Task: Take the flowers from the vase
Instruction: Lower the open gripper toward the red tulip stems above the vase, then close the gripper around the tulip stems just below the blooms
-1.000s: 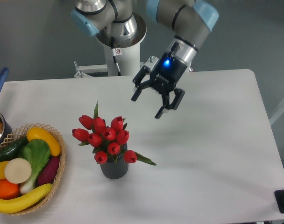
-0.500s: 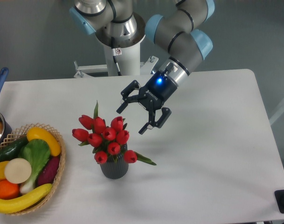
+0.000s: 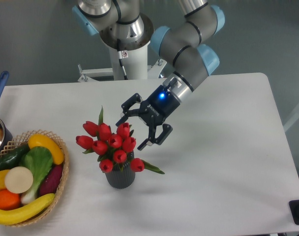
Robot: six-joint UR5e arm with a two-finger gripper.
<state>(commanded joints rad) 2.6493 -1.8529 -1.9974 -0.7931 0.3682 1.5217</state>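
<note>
- A white desk stands before a grey wall.
- The vase sits near the desk's front edge, left of the middle.
- The red flowers stand in it.
- The gripper hangs spread wide, just beside the flowers' top right.
- A basket of vegetables sits at the left edge.

Gripper black, matt plastic look (blue light glowing behind it). Left of it, flowers glossy, plasticky red; below them vase dark, ribbed, matt. Far left basket rough woven wicker. Table smooth white.
</note>
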